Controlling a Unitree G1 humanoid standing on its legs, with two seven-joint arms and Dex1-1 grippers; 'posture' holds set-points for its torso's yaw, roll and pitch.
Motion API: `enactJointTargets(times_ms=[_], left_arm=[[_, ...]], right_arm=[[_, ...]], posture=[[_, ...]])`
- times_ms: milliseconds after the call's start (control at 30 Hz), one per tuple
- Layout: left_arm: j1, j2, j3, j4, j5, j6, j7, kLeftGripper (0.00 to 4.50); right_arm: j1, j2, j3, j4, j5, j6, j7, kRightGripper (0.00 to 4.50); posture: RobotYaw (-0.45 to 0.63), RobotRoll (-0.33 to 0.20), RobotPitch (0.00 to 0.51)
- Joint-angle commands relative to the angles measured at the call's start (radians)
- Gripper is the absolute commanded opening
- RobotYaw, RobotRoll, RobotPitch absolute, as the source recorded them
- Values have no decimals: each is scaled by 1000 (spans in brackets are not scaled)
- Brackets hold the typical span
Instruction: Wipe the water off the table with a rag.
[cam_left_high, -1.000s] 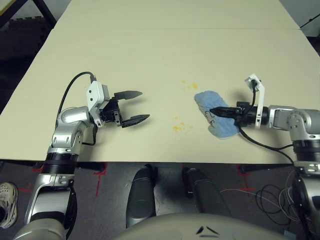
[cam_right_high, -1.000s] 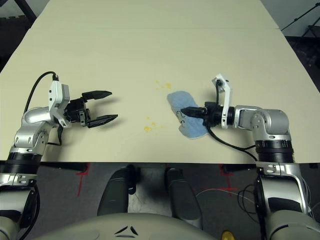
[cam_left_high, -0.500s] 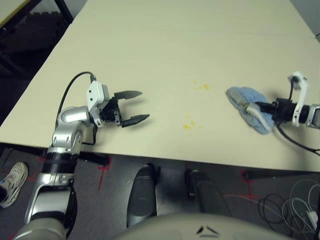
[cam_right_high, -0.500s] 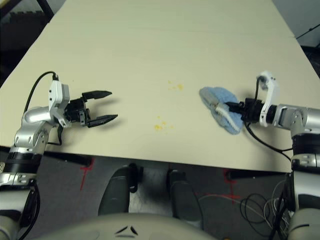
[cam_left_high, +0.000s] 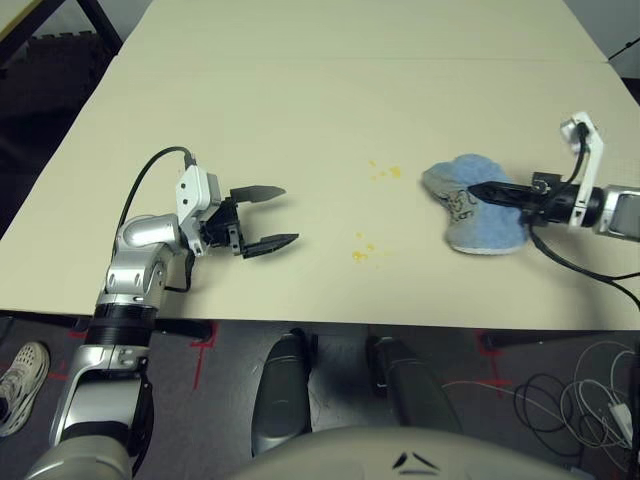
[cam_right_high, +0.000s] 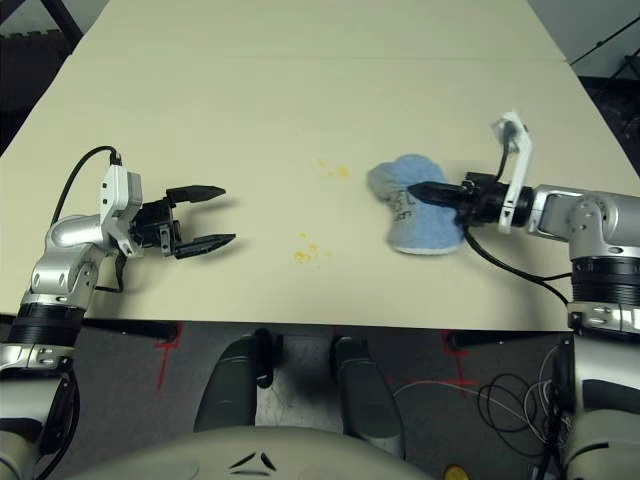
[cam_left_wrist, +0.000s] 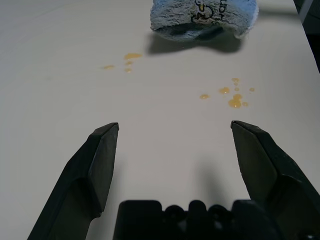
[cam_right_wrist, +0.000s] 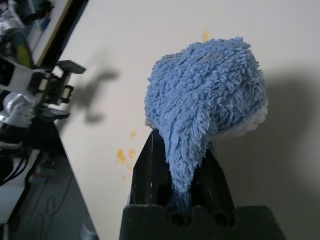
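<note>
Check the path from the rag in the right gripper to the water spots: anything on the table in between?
Nothing visible. The rag, pinched in the right gripper, hangs just above the table; only bare tabletop lies between it and the two water clusters. The left gripper sits open on the droplets' far side, off that path.

Looks like a robotics lab: bare cream table (cam_left_high: 300, 120) on dark legs, red tape crosses (cam_left_high: 200, 340) on grey floor, loose cables (cam_left_high: 590, 385) near right.

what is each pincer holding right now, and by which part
The right pincer is shut on the rag, pinching a fold near its middle. The left pincer is open and holds nothing.
</note>
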Motion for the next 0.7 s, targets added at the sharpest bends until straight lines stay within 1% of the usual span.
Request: enactJointTargets(times_ms=[33, 267, 500, 700], left_arm=[[24, 21, -14, -30, 10, 17, -25, 4500], [38, 35, -13, -71, 0, 58, -36, 4500], [56, 44, -16, -99, 1, 72, -46, 4500], [68, 42, -18, -114, 4, 74, -42, 4500]], right_arm=[[18, 35, -10, -85, 50, 52, -44, 114], [54, 92, 34, -154, 64, 85, -90, 114], [96, 126, 120, -175, 26, 49, -132, 114], [102, 196, 187, -195, 20, 46, -173, 114]], posture=[[133, 0, 212], [140, 0, 214], [146, 0, 217], [156, 0, 220]])
